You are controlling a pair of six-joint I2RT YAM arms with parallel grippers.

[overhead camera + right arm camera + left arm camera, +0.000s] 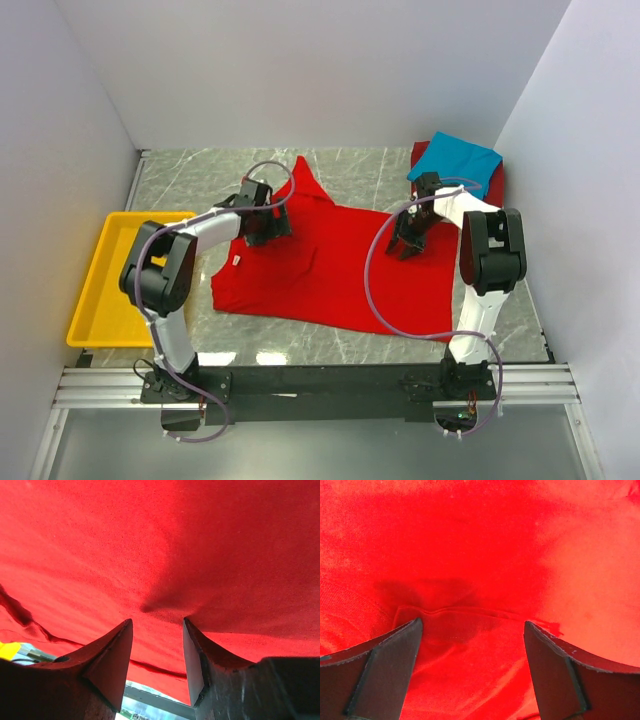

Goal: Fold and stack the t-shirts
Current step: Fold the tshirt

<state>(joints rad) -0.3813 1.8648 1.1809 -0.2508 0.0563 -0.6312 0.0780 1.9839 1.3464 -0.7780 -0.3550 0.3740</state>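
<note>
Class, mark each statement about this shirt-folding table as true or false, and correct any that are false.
1. The bright red shirt lies spread out on the table. True.
2. The blue shirt lies in the yellow tray. False: it sits folded on a darker red shirt at the table's far right corner.
3. The left tool has its jaws wide apart above the bright red shirt. True.
4. The yellow tray stands at the right side of the table. False: it stands at the left side, beside the left arm.
</note>
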